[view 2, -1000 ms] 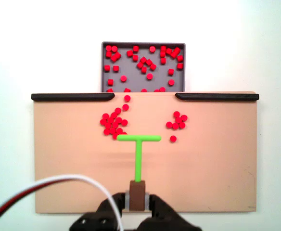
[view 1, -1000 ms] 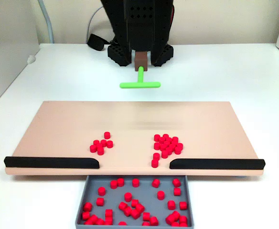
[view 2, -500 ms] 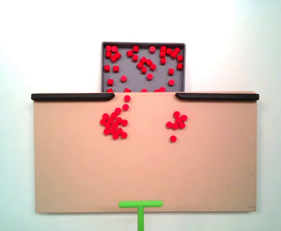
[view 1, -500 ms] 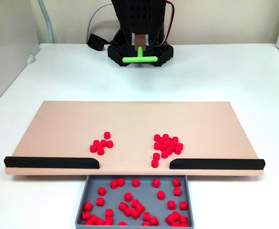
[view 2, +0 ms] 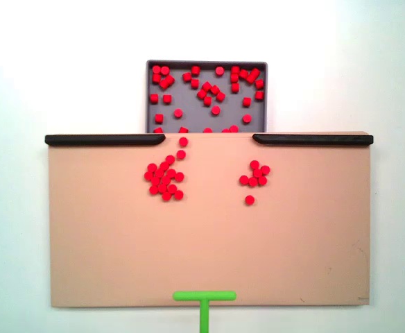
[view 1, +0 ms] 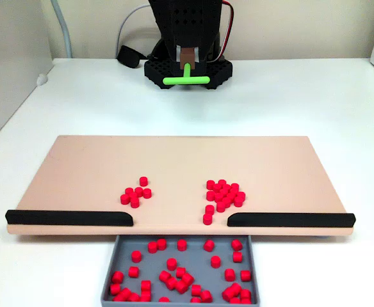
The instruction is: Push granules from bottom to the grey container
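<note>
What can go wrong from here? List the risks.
1. A push on the larger cluster of red pellets may drive some into the left black strip, beside the gap.
2. The lone pellet could slip past the green T-shaped pusher.
3. The grey tray looks crowded; pellets might bounce out.

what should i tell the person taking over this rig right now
Pincer: pulled back by the arm base, closed on the brown end of the green T-shaped pusher, whose bar sits at the beige board's near edge, clear of all pellets.
Done: many red granules already lie in the grey container.
Left on the board: a larger cluster with two strays by the gap between the black strips, a small cluster, and one lone pellet. Push these through the gap.
</note>
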Motion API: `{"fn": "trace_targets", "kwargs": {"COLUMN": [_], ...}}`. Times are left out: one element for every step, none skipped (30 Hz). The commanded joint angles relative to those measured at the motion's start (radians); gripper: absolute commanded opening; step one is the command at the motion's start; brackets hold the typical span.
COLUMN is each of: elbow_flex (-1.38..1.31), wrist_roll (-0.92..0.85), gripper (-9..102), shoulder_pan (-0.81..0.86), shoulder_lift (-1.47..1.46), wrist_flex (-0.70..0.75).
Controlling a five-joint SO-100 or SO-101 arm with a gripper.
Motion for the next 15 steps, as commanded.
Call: {"fn": "trace_targets", "kwargs": {"elbow_flex": [-0.023, -0.023, -0.023, -0.023, -0.023, -0.023, -0.023, -0.023, -0.023, -0.023, -0.023, -0.023, -0.023, -0.023, -0.023], "wrist_roll": [0.006, 0.006, 0.006, 0.006, 0.006, 0.006, 0.006, 0.006, 0.006, 0.006, 0.006, 0.006, 0.006, 0.006, 0.006], "gripper": [0, 0, 0, 0, 0, 0, 0, 0, 0, 0, 0, 0, 0, 0, 0], "shoulder_pan": [-0.006, -0.006, -0.006, -0.006, -0.006, -0.005, -0.005, -0.005, -0.005, -0.006, -0.006, -0.006, -0.006, -0.006, -0.006], "shoulder_lift": [-0.012, -0.017, -0.020, -0.023, -0.023, -0.023, -0.020, -0.017, -0.014, -0.011, -0.008, -0.006, -0.005, -0.003, -0.003], "wrist_flex": [-0.003, -0.003, -0.003, -0.003, -0.003, -0.003, -0.003, -0.003, -0.003, -0.003, -0.003, -0.003, -0.003, -0.003, -0.003]}}
